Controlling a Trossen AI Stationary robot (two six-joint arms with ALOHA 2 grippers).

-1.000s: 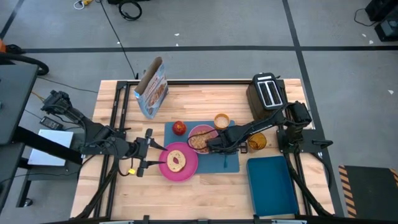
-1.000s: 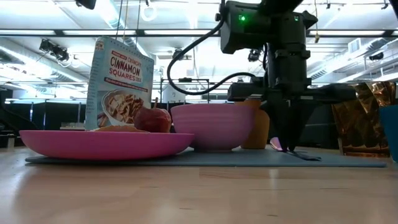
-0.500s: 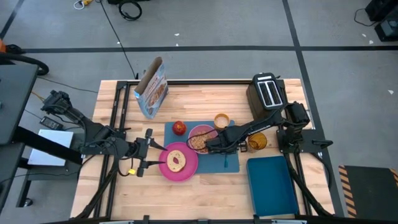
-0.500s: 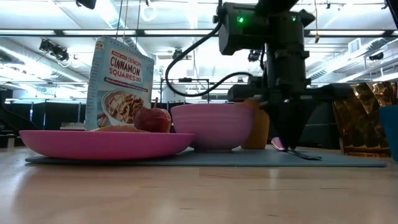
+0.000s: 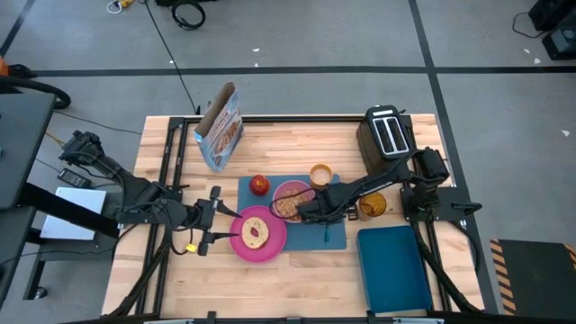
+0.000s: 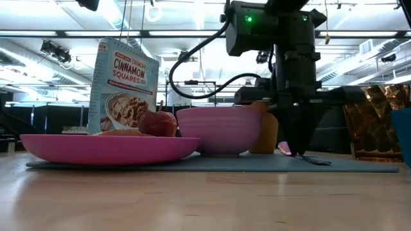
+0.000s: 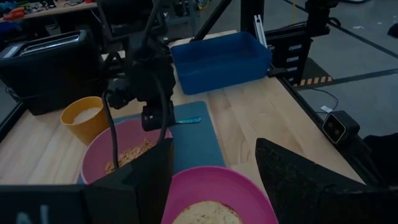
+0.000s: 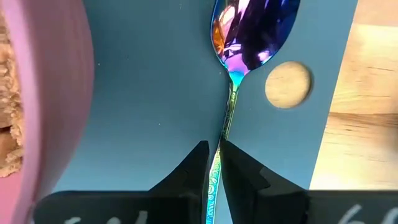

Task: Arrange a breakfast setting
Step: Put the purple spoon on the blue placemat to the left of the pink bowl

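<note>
The blue mat point(image 5: 337, 236) carries the pink bowl point(image 5: 292, 200), the red apple point(image 5: 260, 184) and an amber cup point(image 5: 321, 175) at its far right corner. The pink plate point(image 5: 270, 245) with the bagel point(image 5: 256, 233) rests on the mat's near left part. On the mat's right strip lies the blue-purple spoon point(image 8: 249, 31), its bowl toward the far edge. My right gripper point(image 8: 214, 146) points down over it, shut on its handle. Left of the plate, my left gripper point(image 5: 218, 219) stands open and touches nothing. My right gripper pinches the spoon's thin handle point(image 8: 225, 127) between its two fingertips, a short way behind the spoon's bowl. The fingers come from above, pointing down, one on each side of the handle. The spoon rests on the mat point(image 8: 143, 81), with its handle end point(image 6: 318, 160) on it.
A cereal box point(image 5: 219, 128) stands at the far left and a black toaster point(image 5: 387, 133) at the far right. A darker blue tray point(image 5: 392, 267) lies right of the mat at the near edge. A second amber cup point(image 5: 372, 205) stands between mat and right arm base.
</note>
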